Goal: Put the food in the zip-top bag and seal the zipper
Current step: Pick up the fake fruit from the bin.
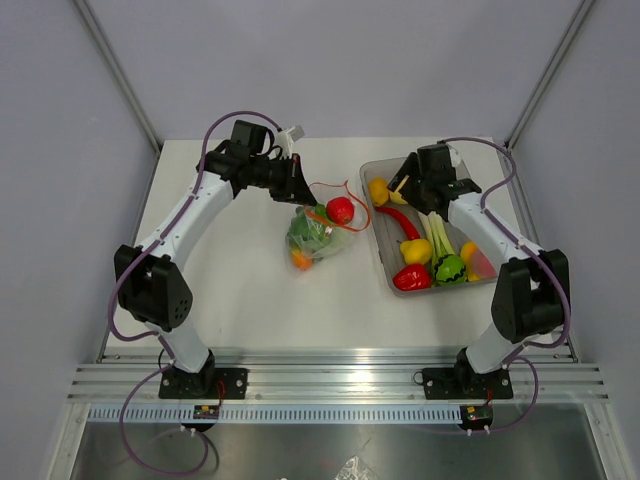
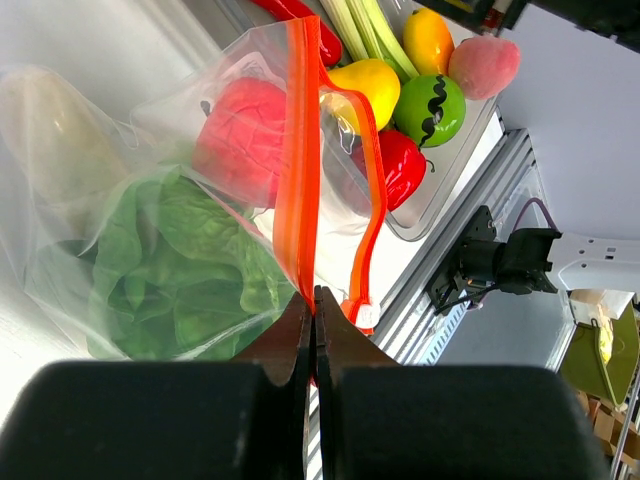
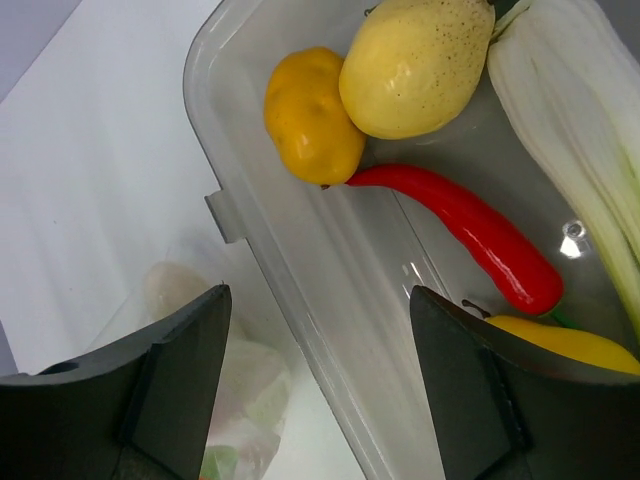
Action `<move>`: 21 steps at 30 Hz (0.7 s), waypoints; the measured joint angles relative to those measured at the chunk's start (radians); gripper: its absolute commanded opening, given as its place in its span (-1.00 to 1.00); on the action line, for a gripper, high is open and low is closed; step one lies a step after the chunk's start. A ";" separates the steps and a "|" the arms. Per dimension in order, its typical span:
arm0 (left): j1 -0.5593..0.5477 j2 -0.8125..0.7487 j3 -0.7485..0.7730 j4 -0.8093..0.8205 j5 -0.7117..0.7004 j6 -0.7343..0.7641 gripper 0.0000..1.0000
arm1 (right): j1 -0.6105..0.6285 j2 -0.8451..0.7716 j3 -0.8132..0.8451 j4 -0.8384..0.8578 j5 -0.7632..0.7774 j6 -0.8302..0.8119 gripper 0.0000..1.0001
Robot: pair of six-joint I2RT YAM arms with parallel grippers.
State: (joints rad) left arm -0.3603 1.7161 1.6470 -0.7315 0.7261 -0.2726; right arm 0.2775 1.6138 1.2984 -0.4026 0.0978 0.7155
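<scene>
The clear zip-top bag (image 1: 318, 238) lies mid-table, holding a red fruit (image 2: 245, 140), green lettuce (image 2: 180, 260) and a pale white piece (image 2: 50, 140). An orange piece (image 1: 300, 261) shows at its near end. Its red-orange zipper (image 2: 300, 150) runs up from my left gripper (image 2: 316, 292), which is shut on that strip at the bag's far end. The zipper's other strip bows away, so the mouth gapes. My right gripper (image 3: 320, 292) hangs open over the tub's left rim with nothing between its fingers. An orange-yellow fruit (image 3: 312, 115), a lemon (image 3: 415, 65) and a red chilli (image 3: 470, 225) lie just beyond it.
The grey translucent tub (image 1: 378, 236) stands right of the bag. It also holds a leek (image 3: 570, 110), a yellow pear (image 2: 365, 85), a green fruit (image 2: 430, 110), a red pepper (image 2: 400, 165) and a pink peach (image 2: 485, 65). The table's aluminium rail (image 1: 330, 380) runs along the near edge.
</scene>
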 measured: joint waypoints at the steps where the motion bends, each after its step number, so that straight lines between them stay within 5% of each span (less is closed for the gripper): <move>1: 0.000 0.000 0.000 0.000 0.000 0.000 -1.00 | -0.003 0.012 -0.003 0.016 -0.004 0.018 0.59; 21: 0.000 0.000 0.000 0.001 0.000 -0.005 -1.00 | -0.017 0.284 -0.039 0.306 -0.056 0.203 0.79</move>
State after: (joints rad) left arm -0.3603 1.7161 1.6474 -0.7307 0.7265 -0.2775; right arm 0.2604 1.8980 1.2598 -0.0971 0.0414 0.9184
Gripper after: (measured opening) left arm 0.005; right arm 0.891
